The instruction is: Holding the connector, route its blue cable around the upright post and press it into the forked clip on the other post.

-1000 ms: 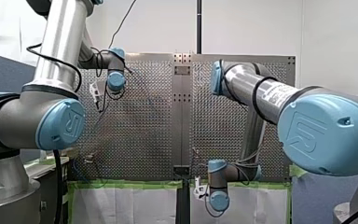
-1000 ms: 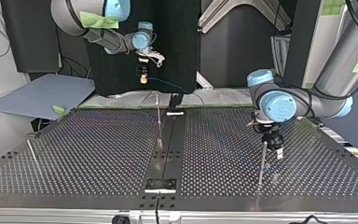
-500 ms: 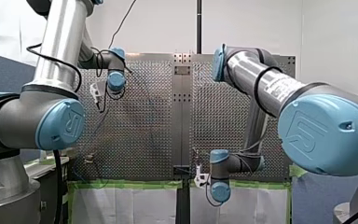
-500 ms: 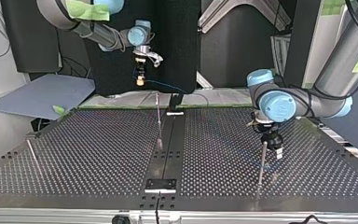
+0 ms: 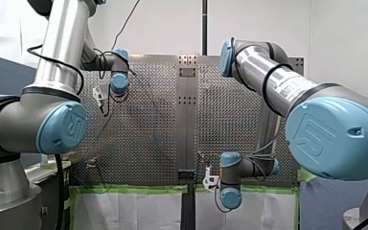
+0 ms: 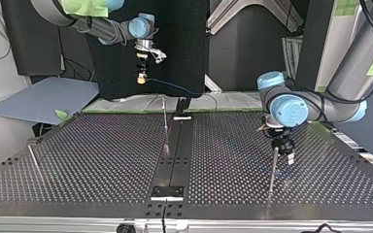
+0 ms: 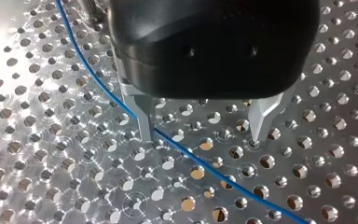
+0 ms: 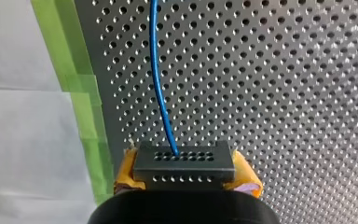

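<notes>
Right gripper [image 8: 186, 177], clamped on connector [image 8: 184, 161], has risen further from middle post [image 6: 165, 127], dragging blue cable [image 8: 157, 88]. Left gripper [image 7: 200, 136] fingers apart, unmoved. Routing barely started.

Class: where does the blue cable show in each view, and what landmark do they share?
Front view: too thin to trace.
Top view: the blue cable runs from my right gripper toward the view's middle.
Left wrist view: crosses between my left gripper's open fingers.
Right wrist view: runs ahead from the connector, over the holes.
Shared landmark: the perforated table.
</notes>
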Motion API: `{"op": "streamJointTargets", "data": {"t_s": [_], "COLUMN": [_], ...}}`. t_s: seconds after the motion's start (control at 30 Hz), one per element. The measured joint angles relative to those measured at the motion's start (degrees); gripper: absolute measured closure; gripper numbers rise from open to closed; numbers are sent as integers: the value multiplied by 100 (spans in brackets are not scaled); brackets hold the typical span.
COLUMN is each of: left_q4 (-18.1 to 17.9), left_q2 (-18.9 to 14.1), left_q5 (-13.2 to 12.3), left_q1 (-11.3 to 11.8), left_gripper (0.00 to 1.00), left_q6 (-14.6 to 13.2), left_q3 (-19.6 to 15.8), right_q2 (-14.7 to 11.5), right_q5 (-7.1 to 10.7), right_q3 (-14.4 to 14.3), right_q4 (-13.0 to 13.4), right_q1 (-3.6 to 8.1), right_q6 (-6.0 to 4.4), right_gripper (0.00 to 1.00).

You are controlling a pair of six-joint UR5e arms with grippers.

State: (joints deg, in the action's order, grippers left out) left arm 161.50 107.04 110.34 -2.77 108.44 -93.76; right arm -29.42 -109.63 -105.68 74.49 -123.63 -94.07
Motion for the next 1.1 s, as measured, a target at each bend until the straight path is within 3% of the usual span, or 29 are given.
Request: {"op": "streamJointTargets", "data": {"t_s": [0.17,0.47,0.63,0.87,1.1], "left_q4": [79,238,332,371,303], "left_q2": [1,3,2,-54,-336], "left_q5": [7,122,296,325,366], "left_q1": [-4,35,83,31,-58], "left_gripper": [0,0,0,0,0], "left_q6": [93,473,721,1051,871], "left_q3": [0,-1,-7,-199,-542], "right_q2": [-1,-1,0,6,7], "right_q5": [-4,14,19,19,19], "right_q3": [-229,-271,-237,-214,-162], "right_q4": [238,586,572,520,457], "right_q1": [44,60,53,32,55], "right_q6": [-128,-71,-17,13,1], "right_gripper": [100,100,100,100,100]}}
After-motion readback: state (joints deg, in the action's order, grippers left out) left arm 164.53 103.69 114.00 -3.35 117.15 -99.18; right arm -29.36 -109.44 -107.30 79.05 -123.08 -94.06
